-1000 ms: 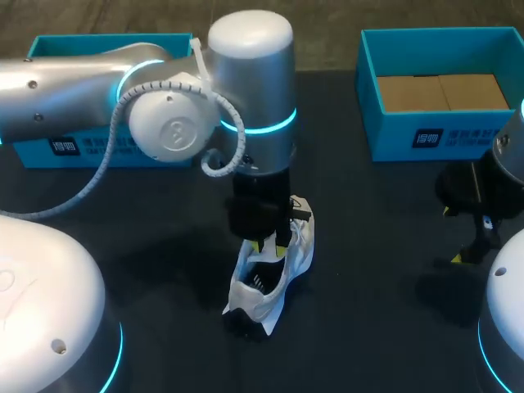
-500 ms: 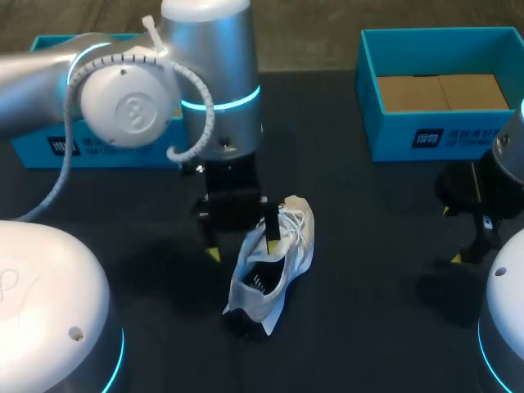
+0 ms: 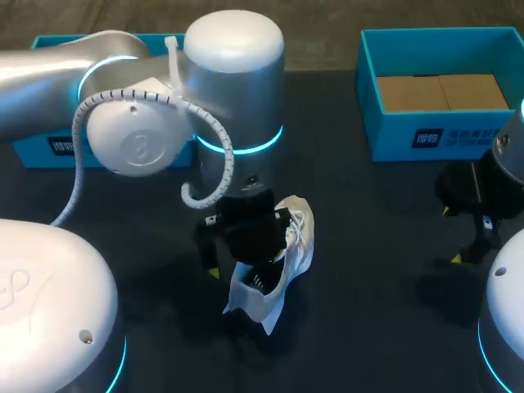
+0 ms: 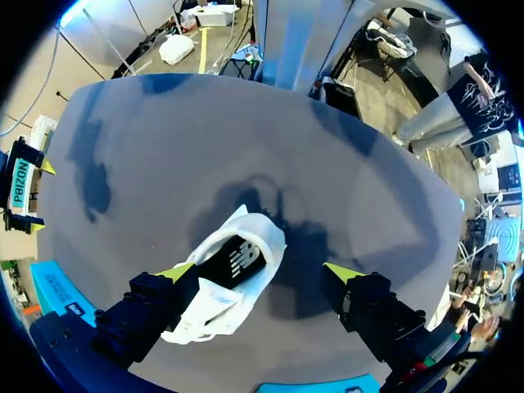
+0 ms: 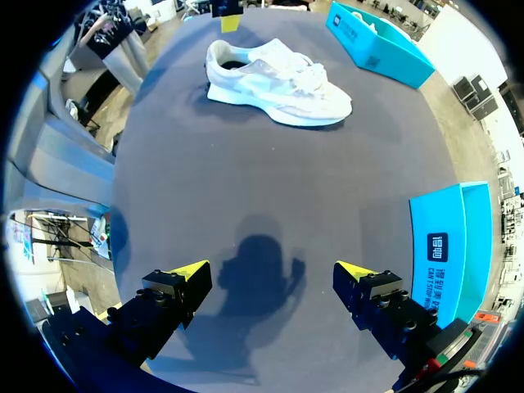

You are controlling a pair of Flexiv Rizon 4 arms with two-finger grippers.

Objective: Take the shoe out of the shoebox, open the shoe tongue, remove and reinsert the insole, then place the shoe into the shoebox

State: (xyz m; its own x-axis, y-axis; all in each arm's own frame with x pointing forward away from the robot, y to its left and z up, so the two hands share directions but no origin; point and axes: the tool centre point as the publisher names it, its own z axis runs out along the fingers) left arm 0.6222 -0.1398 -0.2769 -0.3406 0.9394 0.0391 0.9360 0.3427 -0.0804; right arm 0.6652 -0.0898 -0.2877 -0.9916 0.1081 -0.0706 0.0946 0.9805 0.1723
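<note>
Head view: the left gripper is seen hanging straight over the white shoe, which stands on the dark bench just toward 6 o'clock from the middle. One yellow fingertip shows at the shoe's 9 o'clock side; the other is hidden behind the gripper itself. The shoebox, lined with brown cardboard, is placed at 2 o'clock, and another blue box at 10 o'clock is half covered by the left arm. The right gripper is held at 3 o'clock, well apart from the shoe, with its tips spread.

Left wrist view: the left gripper is spread wide. The shoe is seen from above between the fingers, its dark inside showing through the opening. It lies close against one finger, though contact cannot be judged, and well apart from the other, so nothing is gripped. The right gripper is seen far off at the bench edge.

Right wrist view: the right gripper is open and holds nothing; only its shadow falls on the bench between the fingers. The shoe is shown side-on well ahead, upright on its sole, a profile the other views do not give. The shoebox stands just beside one finger, and the other blue box lies beyond the shoe's toe.
</note>
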